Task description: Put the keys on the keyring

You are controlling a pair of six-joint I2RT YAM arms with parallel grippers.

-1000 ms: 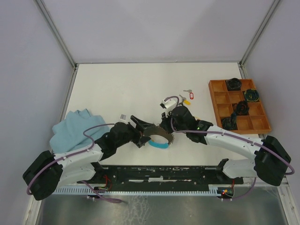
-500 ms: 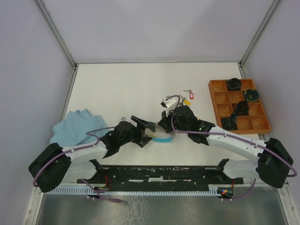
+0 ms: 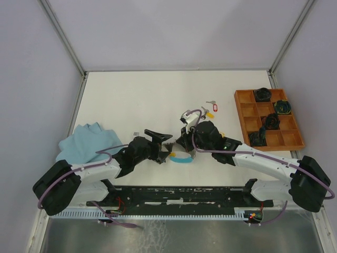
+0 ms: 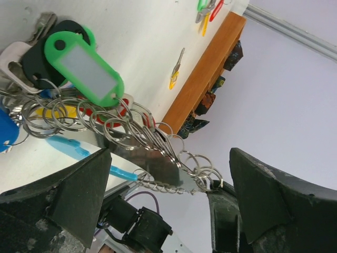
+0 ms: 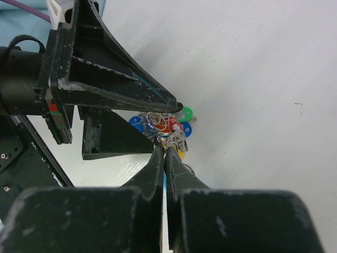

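The keyring (image 4: 158,161) is a thin metal loop with a blue sleeve (image 3: 181,158), strung with many small split rings. Keys (image 4: 84,66) with green, black, red and blue tags hang from it in a bunch (image 5: 168,124). My right gripper (image 5: 166,148) is shut on the loop's end, seen in the top view near mid-table (image 3: 185,143). My left gripper (image 4: 168,197) stands wide open with the loop between its fingers (image 5: 105,68), touching nothing I can see. More keys (image 3: 210,110) lie loose on the table further back.
A wooden tray (image 3: 237,108) of compartments holding dark coiled bundles sits at the right. A light blue cloth (image 3: 84,142) lies at the left beside my left arm. One yellow-tagged key (image 4: 176,68) lies near the tray.
My left gripper has moved a little back and to the right, its open fingers now round the keyring. The blue sleeve has shifted slightly away from the arm bases.
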